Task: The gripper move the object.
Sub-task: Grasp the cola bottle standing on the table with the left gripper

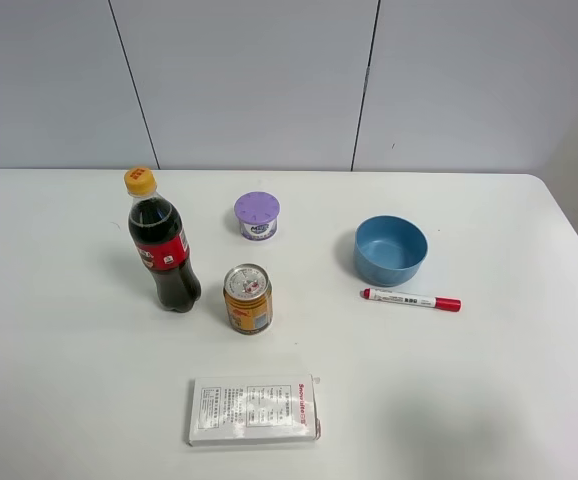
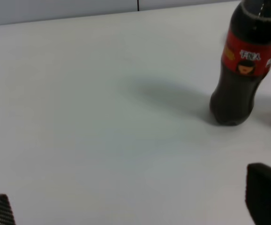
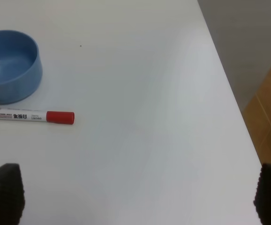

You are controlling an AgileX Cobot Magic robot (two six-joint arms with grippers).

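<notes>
Left gripper: jaws wide, holding nothing.
Bottle: upright ahead of it, apart, filled with dark cola, capped.
Can: just beside bottle, top shut.
Right gripper: jaws wide, unladen.
Bowl: ahead of it, blue floor bare; marker just beside.

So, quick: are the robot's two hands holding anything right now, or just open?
Left gripper: open, holding nothing.
Right gripper: open, holding nothing.

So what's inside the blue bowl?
Nothing shows inside the blue bowl: the high view sees its bare blue floor. In the right wrist view its near wall hides a strip of that floor.
</notes>
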